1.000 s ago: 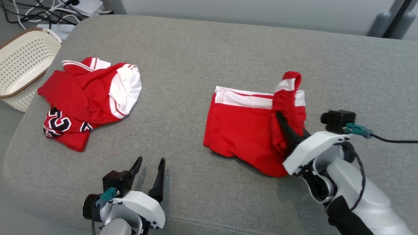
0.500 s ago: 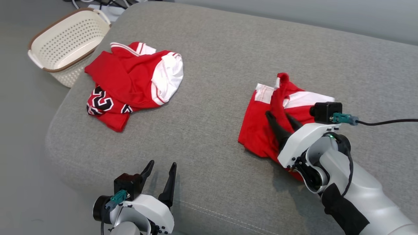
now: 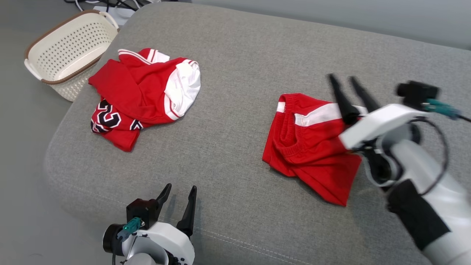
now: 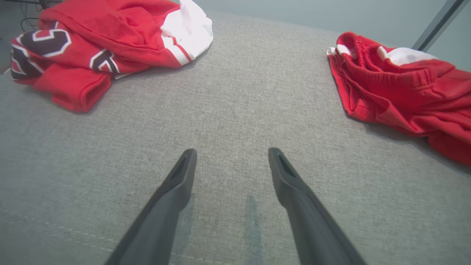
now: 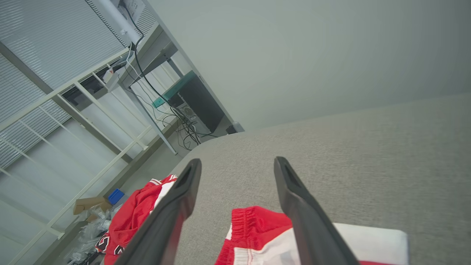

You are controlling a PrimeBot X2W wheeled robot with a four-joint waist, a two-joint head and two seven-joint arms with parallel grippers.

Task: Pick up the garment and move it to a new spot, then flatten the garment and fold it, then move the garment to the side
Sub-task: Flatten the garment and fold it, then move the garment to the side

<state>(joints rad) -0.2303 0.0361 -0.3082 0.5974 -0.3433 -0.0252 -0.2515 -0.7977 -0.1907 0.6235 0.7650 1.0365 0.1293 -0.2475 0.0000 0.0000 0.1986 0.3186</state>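
1. Since one second ago, the right gripper (image 3: 342, 77) has let go of the shorts' waistband and risen clear. Its fingers now stand spread, holding nothing, over the far edge of the red shorts (image 3: 309, 147). The raised waistband has dropped flat. The head camera has also shifted.
2. Left gripper (image 3: 180, 187): fingers spread and empty, low over the grey cushion (image 3: 235, 73) at 7 o'clock in the head view.
3. Step in hand, as judged: folding is under way; the waistband end has just been folded over to the left.
4. Next move calls for a grip on the near right edge of the shorts, probably by the right gripper alone, to tidy the fold.
5. Location: the shorts lie on the cushion at 3 to 4 o'clock in the head view, well apart from the red jersey (image 3: 143, 95) at 10 o'clock.
6. Condition: partly folded, elastic waistband curled toward the left side, white band along the far edge, near corner trailing to a point.
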